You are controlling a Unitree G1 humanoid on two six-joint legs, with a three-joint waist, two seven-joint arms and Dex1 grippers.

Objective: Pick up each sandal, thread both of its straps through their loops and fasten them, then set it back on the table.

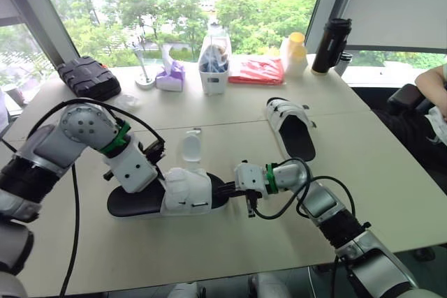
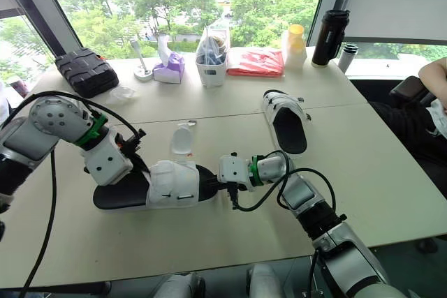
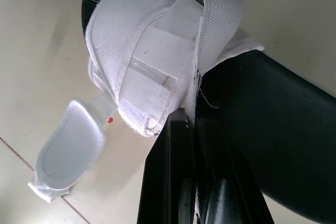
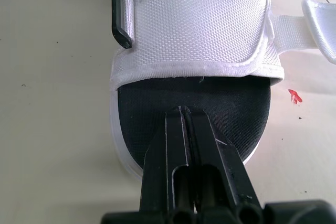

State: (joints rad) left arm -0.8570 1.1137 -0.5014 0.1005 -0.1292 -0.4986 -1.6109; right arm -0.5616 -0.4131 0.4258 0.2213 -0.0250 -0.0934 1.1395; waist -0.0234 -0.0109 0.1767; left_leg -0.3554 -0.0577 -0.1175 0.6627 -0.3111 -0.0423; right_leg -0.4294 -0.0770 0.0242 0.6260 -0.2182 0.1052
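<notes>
The near sandal [image 1: 140, 204], black sole with a white woven upper [image 1: 187, 190], lies on the table in front of me. Its loose strap end [image 1: 191, 146] rests flat on the table beside it, also visible as the strap end [image 3: 68, 150]. My left gripper [image 1: 160, 172] is shut, its fingertips [image 3: 186, 124] against the rear edge of the upper, above the footbed. From the toe side my right gripper [image 1: 228, 188] is shut too, with its fingertips [image 4: 181, 111] resting on the black footbed [image 4: 220, 98]. A black buckle loop [image 4: 121, 19] sits on the upper's side. The second sandal [image 1: 292, 127] lies farther back to the right.
Along the window edge stand a black case [image 1: 87, 77], a purple tissue box [image 1: 170, 75], a white container [image 1: 214, 64], a red packet [image 1: 256, 71], yellow bottles [image 1: 295, 54] and a black flask [image 1: 331, 45]. A person's arm [image 1: 433, 82] shows at the far right.
</notes>
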